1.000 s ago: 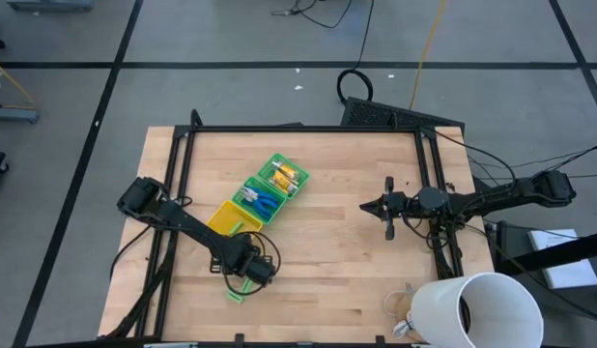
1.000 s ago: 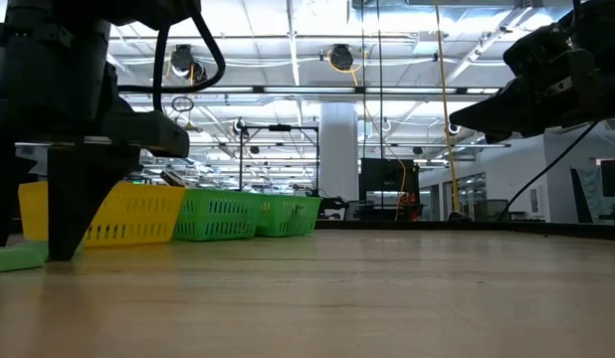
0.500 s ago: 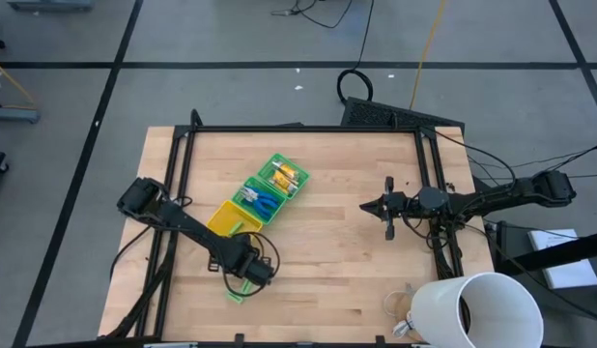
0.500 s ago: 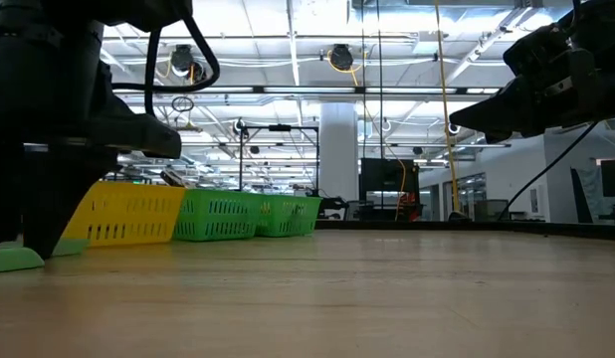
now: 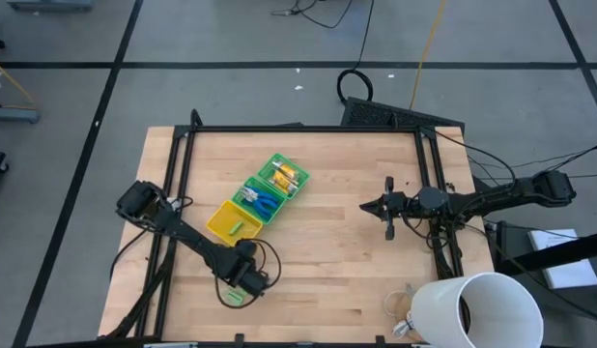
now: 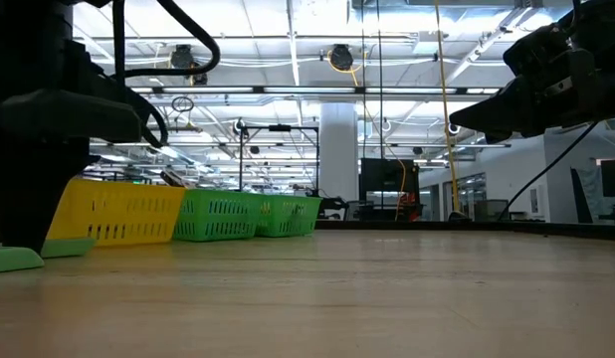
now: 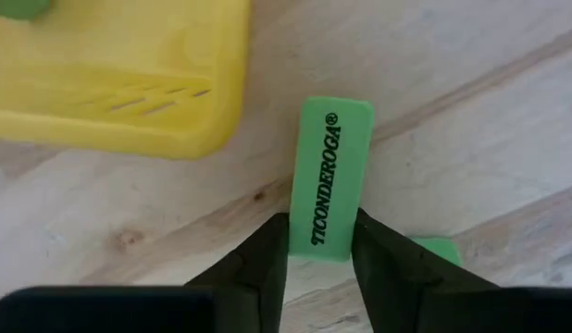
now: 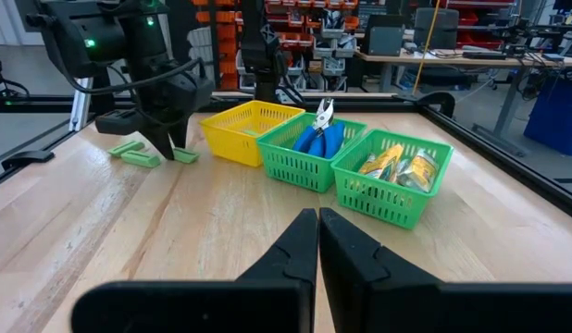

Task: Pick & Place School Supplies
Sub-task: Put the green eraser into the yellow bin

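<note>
On the wooden surface (image 5: 327, 251) the left pincer (image 7: 318, 259) has its fingers either side of a light-green stick (image 7: 329, 180) marked TICONDEROGA, low over the boards just beside the yellow compartment (image 7: 129, 83) of the tray. More green sticks (image 8: 138, 153) lie on the wood near it, while blue-handled tools (image 8: 318, 137) and yellow-orange pieces (image 8: 397, 165) sit in the green compartments. The right pincer (image 8: 318, 227) waits well apart on the other side, fingers together

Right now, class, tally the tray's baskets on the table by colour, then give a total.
Yellow basket: 1
Green baskets: 2
Total: 3
</note>
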Controlling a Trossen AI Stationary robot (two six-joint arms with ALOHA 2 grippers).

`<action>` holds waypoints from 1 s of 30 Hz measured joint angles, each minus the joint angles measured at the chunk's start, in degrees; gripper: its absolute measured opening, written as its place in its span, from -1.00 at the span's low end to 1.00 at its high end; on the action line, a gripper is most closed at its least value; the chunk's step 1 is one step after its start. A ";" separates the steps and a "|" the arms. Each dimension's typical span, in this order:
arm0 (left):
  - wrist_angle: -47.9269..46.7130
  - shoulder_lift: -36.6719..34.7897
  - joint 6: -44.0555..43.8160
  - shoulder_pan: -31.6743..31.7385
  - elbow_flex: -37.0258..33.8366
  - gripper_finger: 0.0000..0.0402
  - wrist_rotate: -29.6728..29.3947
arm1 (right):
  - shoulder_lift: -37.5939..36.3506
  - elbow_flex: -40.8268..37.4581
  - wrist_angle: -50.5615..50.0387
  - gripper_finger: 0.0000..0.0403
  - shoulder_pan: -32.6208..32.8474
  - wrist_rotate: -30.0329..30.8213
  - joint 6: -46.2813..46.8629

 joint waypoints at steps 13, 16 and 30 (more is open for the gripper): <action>-0.11 -0.17 8.38 0.00 3.31 -0.58 -0.88 | -0.01 0.00 0.00 -0.96 0.01 0.01 0.01; -1.28 -0.17 8.38 0.00 3.90 -0.53 -0.86 | 0.01 -0.02 0.02 -0.96 0.01 0.01 0.00; -15.89 -0.35 15.56 0.02 15.81 -0.57 -3.29 | 0.01 -0.02 0.00 -0.96 0.02 0.00 -0.01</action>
